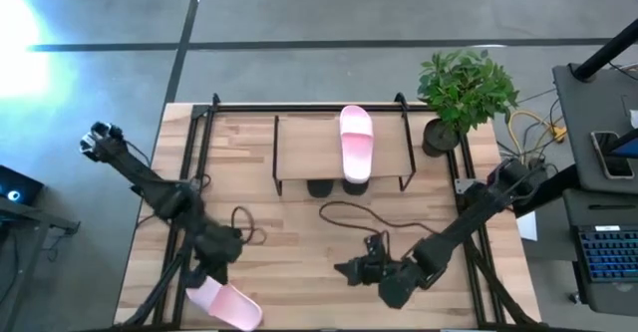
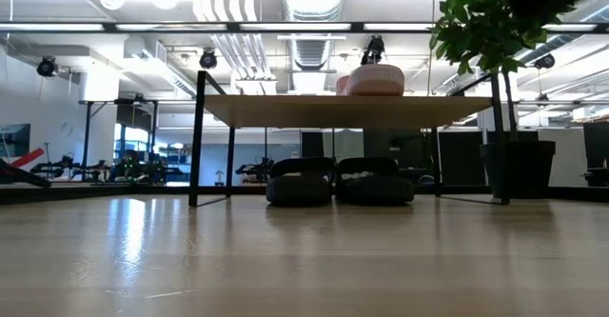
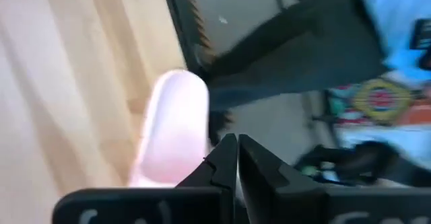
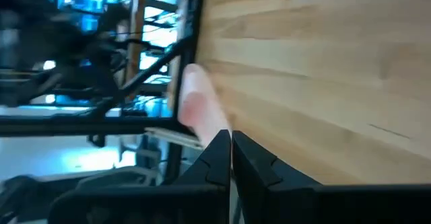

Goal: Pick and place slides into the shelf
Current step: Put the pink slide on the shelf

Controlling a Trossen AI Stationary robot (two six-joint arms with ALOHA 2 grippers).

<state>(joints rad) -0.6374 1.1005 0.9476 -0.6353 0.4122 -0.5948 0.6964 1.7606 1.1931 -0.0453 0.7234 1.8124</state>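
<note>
With one pink slide (image 1: 355, 143) on the shelf (image 1: 299, 145) top and the black pair (image 2: 340, 181) beneath, the last pink slide (image 1: 225, 304) lies just past the left gripper (image 1: 212, 268), fingers closed, empty. Right gripper (image 1: 351, 269) closed, moving.

The table (image 1: 299, 222) is smooth, glossy pale wood; the shelf (image 1: 309, 143) has a thin black metal frame.
</note>
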